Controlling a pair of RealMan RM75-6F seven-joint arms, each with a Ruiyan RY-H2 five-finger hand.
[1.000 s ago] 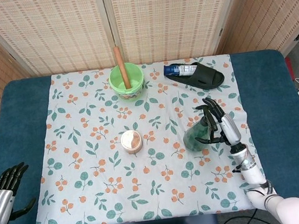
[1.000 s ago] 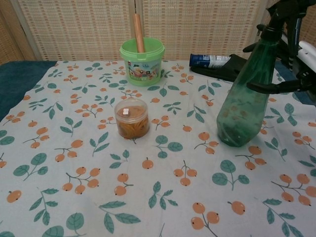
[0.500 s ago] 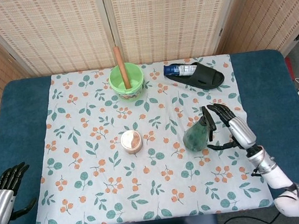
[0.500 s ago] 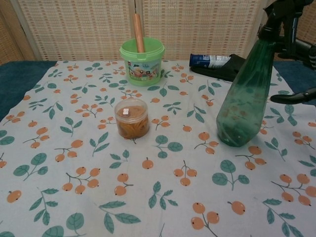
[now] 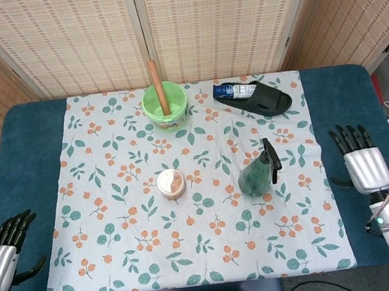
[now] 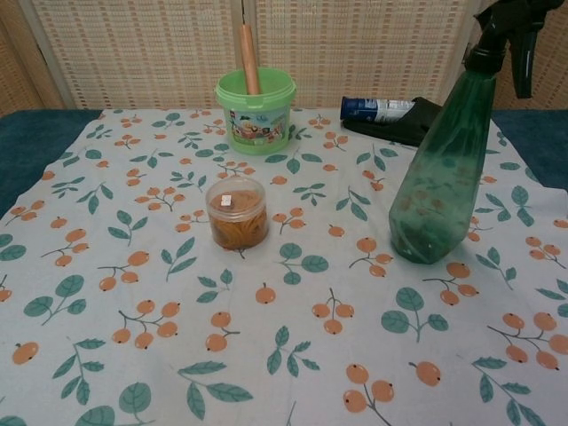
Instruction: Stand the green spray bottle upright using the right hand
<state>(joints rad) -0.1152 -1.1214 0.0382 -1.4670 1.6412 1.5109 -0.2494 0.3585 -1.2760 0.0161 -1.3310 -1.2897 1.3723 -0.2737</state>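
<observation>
Bottle (image 5: 256,175) stands upright on the cloth (image 5: 118,219), right of centre, long axis vertical. Its base rests on the cloth and its black spray head (image 6: 513,31) is on top, with the nozzle side toward the right in the chest view. Nothing touches it.

Right hand (image 5: 364,164) is over the blue tabletop (image 5: 29,158) past the cloth's right edge, well apart from the bottle. Its fingers (image 5: 350,137) are spread and hold nothing. Left hand (image 5: 5,250) is at the tabletop's near left corner, off the cloth, fingers apart and empty.

Surface: blue tabletop covered by a white cloth printed with orange fruit and green leaves. Woven screens (image 5: 215,22) stand behind the tabletop; grey floor shows at both sides.

Containers: green bucket (image 5: 165,106) at the far centre of the cloth holds a wooden stick (image 5: 157,86), leaning, its top above the rim. A small clear jar (image 5: 171,184), lid on, sits near the cloth's centre, left of the bottle, with orange-brown contents visible in the chest view. A black slipper (image 5: 263,97) lies at the far right of the cloth, with a blue can (image 5: 234,90) lying at its left end.
</observation>
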